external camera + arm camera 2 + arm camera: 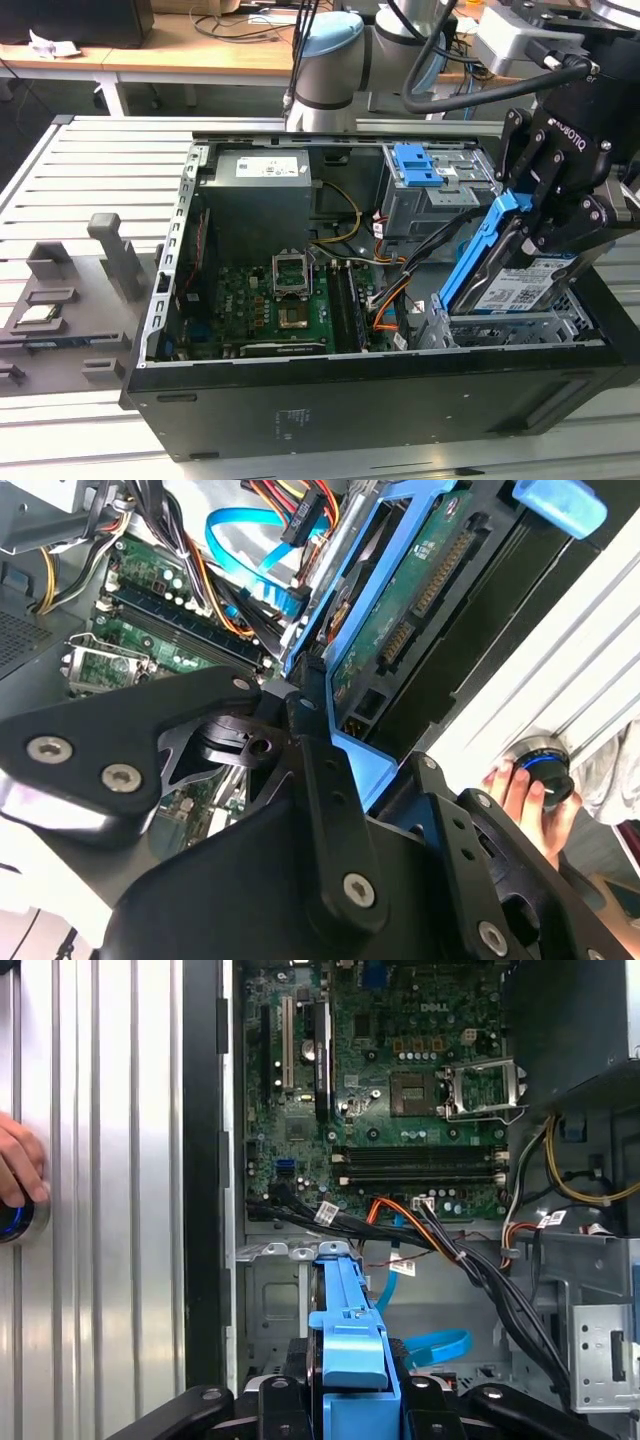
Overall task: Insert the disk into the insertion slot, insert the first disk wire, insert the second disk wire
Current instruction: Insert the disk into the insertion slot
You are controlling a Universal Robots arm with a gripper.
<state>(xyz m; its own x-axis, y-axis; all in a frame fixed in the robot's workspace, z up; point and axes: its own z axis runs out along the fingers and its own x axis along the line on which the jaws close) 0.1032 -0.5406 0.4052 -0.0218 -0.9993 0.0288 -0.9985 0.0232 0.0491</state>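
We've got the hand (545, 225) clamped on the disk (518, 288) by its blue carrier, tilted so the low edge feeds into the insertion slot (500, 325), near corner, exterior view's right. First disk wire (388, 298) & second disk wire (440, 1345) lie loose, apparently unplugged.

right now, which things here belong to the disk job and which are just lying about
Belong to the job: the disk, tilted in the gripper at the insertion slot; the first disk wire; the second disk wire.

Just lying about: the taller cage with a blue latch; the motherboard; the grey blocks at the exterior view's left; a person's hand.
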